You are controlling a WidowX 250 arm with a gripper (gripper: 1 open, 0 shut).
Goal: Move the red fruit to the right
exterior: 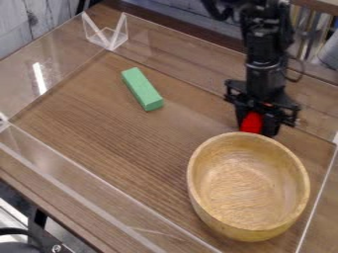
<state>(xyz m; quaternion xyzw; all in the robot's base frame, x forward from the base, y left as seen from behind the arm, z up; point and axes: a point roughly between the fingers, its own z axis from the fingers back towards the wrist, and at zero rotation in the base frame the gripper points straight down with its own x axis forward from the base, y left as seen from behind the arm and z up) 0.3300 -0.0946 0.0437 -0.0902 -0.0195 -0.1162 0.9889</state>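
The red fruit (251,123) is small and bright red. It sits low over the wooden table at the right, just behind the wooden bowl's far rim. My gripper (260,121) points almost straight down onto it. One black finger stands on each side of the fruit and the jaws are closed on it. The fingers and wrist hide the fruit's top.
A large wooden bowl (211,198) stands at the front right, its rim close under the gripper. A green rectangular block (141,88) lies left of centre. Clear plastic walls (46,69) ring the table, with a folded clear piece (106,33) at the back left.
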